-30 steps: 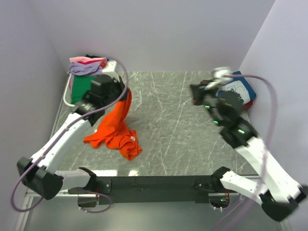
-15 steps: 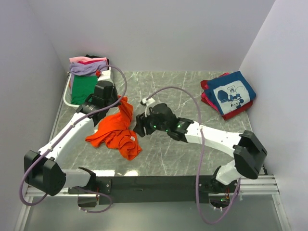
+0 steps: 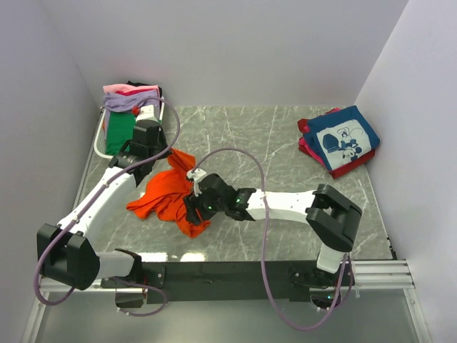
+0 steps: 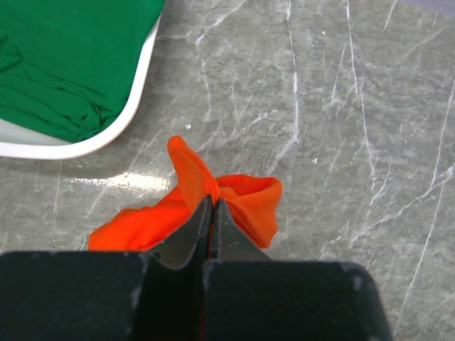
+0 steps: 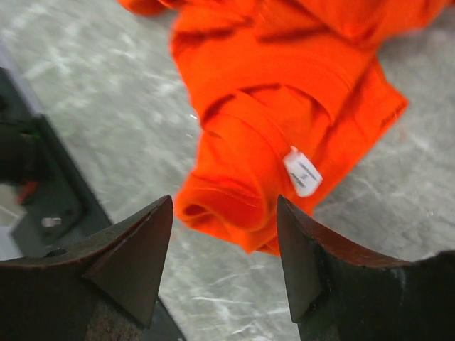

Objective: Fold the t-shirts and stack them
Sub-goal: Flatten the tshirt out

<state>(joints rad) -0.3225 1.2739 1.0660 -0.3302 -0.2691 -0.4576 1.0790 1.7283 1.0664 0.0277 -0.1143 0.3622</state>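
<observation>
The orange t-shirt point(image 3: 170, 199) lay crumpled on the left part of the grey marbled table point(image 3: 285, 179), between the two arms and just in front of the white basket point(image 3: 99, 143) in the far left corner. The left gripper point(image 4: 212, 204) was clenched tight on a pinch of the orange t-shirt. In the left wrist view the two dark fingers met with a ridge of orange cloth squeezed between their tips, and that end of the shirt was drawn up off the table towards the basket side. The rest of the shirt trailed down into a loose heap on the table nearer the arms' bases. The right gripper point(image 5: 224, 204) was released, with its jaws spread wide and nothing between them. It hung just above the near end of the heap, where a rolled hem and a small white tag point(image 5: 302, 172) showed between the fingers. In the overhead view the right arm reached across the table from the right, its head over the lower right edge of the orange cloth. A green t-shirt point(image 4: 64, 64) filled the basket, and lavender point(image 3: 128, 103) and pink point(image 3: 123, 89) shirts were piled at its far end. A folded navy t-shirt point(image 3: 341, 137) with a white cartoon print sat on top of a red one point(image 3: 337, 170) in the far right corner, well apart from the orange one.
</observation>
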